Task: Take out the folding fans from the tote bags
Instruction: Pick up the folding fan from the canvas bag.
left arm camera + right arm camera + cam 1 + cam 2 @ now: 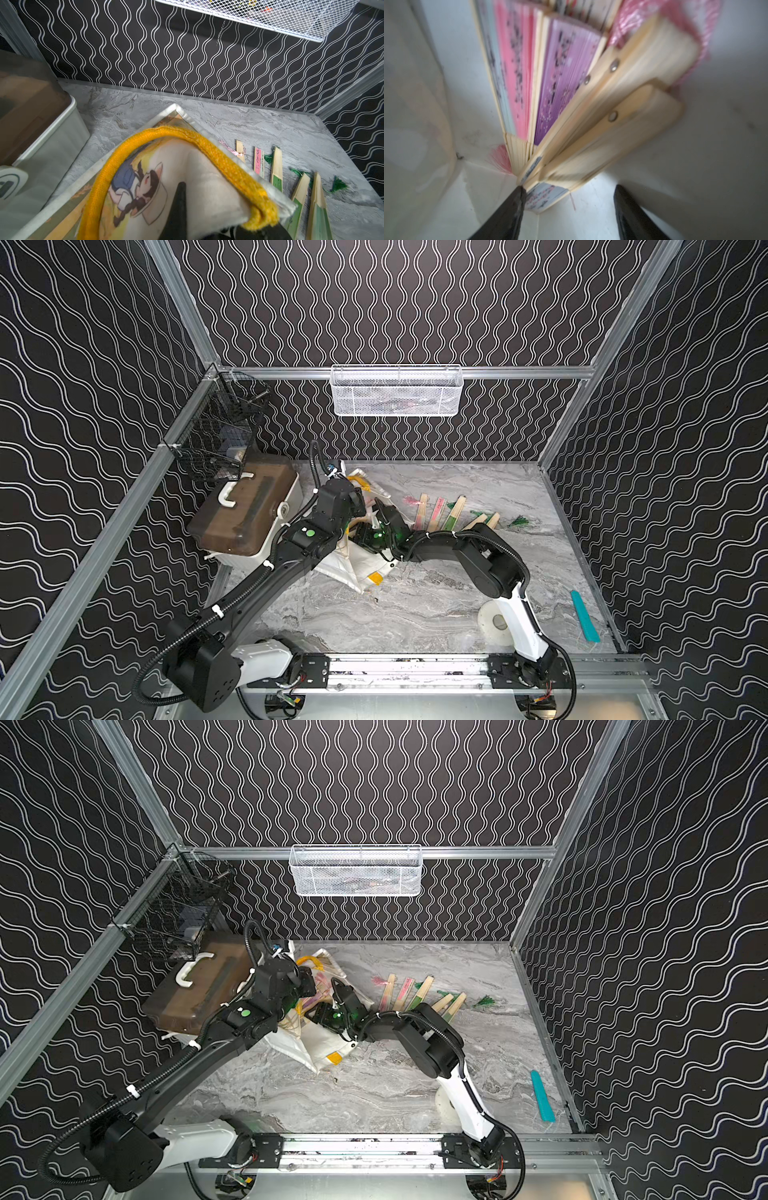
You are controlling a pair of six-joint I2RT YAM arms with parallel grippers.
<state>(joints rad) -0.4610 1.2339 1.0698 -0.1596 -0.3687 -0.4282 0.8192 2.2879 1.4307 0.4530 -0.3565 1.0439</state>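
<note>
- Right now L gripper (181, 197) is clamped shut on the tote bag (365, 572) rim, by its yellow handle (207, 143).
- R gripper (569, 193) is inside the bag, jaws wide, nothing held; one finger touches a fan end.
- I see bundled folding fans (560, 83) in the bag; five loose fans (454, 512) lie on the table (415, 614) beside it.

Brown-lidded box (245, 514), teal strip (584, 616), tape roll (486, 620), white basket (397, 393).

We can read no text anywhere — dark marks on the pink and purple paper folding fans (517, 68), upper centre, are too blurred.
</note>
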